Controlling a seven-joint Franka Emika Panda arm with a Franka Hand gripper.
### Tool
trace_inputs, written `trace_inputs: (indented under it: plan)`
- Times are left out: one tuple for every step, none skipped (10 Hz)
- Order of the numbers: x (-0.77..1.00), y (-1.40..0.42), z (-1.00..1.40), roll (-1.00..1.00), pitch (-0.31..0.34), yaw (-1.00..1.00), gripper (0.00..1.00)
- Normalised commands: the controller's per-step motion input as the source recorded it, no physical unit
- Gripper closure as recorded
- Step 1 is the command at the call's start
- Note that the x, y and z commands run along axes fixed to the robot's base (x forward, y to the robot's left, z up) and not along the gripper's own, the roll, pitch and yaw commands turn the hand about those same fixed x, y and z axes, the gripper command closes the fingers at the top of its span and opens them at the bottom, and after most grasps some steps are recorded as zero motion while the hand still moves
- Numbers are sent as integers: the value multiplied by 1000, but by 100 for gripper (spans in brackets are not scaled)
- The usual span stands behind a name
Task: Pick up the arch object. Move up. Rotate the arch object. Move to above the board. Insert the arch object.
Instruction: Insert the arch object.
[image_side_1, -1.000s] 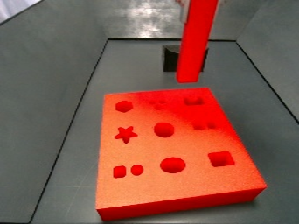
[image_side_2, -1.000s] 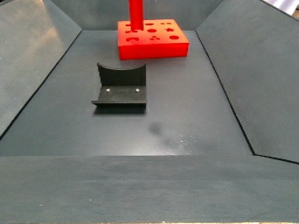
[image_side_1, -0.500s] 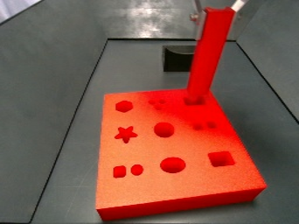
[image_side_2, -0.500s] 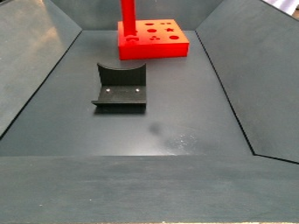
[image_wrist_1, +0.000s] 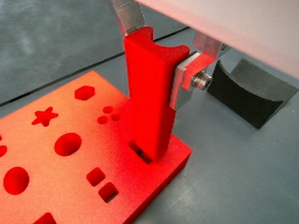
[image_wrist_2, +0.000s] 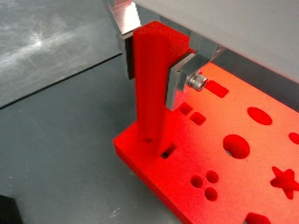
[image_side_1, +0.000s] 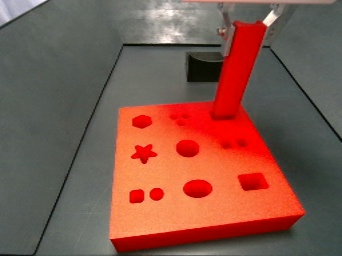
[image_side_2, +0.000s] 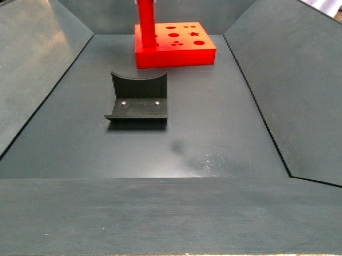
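Now | gripper (image_wrist_1: 156, 63) clamped on arch object (image_wrist_1: 149, 105) | upright, foot at board (image_wrist_1: 70, 175) corner

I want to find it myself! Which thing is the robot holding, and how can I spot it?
Look for the big flat orange-red board with shape holes on the grey floor. At its far corner a tall, slim red block, the arch object, stands upright with its lower end at the board, clamped near its top by the gripper. Nothing else there stands tall; the dark fixture sits low.

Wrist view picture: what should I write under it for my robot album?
The gripper holds the tall red arch object upright, its lower end at the board.
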Motion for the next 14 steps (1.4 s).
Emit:
trace_inputs:
  plan:
    - [-149, -111, -83, 0, -63, 0, 100]
    - [-146, -174, -49, 0, -83, 0, 100]
    - [0, -189, -49, 0, -99, 0, 100]
    - [0, -77, -111, 0, -67, 0, 100]
    - [149, 0, -211, 33, -30, 0, 100]
    - [183, 31, -266, 77, -6, 0, 100]
    - [189, 51, -283, 77, -7, 0, 100]
    - [191, 46, -289, 64, -21, 0, 100]
    - [0, 3, -303, 86, -53, 0, 100]
    - [0, 0, -354, 130, -90, 0, 100]
    - [0, 0, -400, 164, -106, 0, 100]
    - [0, 0, -431, 180, -120, 0, 100]
    - [0, 0, -426, 179, -113, 0, 100]
    - [0, 0, -394, 160, -100, 0, 100]
